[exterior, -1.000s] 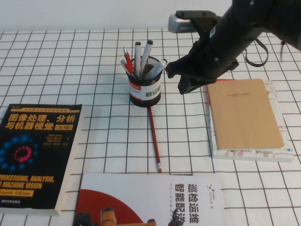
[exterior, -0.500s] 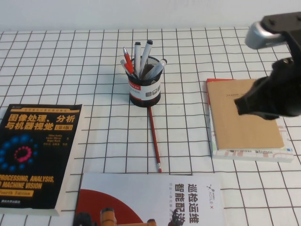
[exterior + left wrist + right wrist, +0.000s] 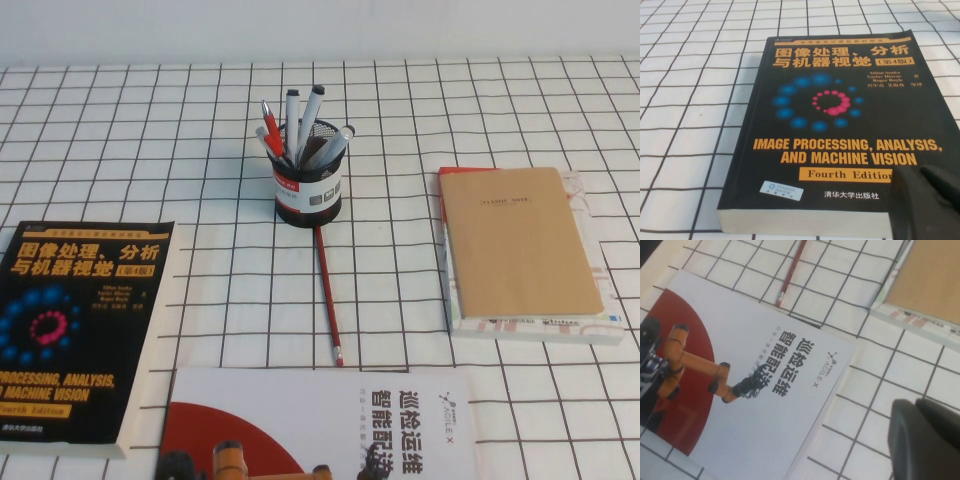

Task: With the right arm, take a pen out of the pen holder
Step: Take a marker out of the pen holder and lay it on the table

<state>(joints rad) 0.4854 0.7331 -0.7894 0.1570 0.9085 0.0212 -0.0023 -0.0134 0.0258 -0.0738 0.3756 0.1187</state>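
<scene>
The right gripper (image 3: 915, 412), jaws closed and empty, has drawn away from the pen holder (image 3: 308, 190), a red pen (image 3: 328, 295) lying before it; the left gripper (image 3: 917, 175) hangs far to the holder's left, and I cannot tell its grip.

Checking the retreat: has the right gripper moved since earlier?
Yes: right gripper went rightward from the pen holder, across the brown notebook, out of high view; now shut by the brochure. Left gripper: in front of the black book.

surface: white table (image 3: 110, 110), black grid lines | wall (image 3: 300, 25): plain, pale | light: even
</scene>
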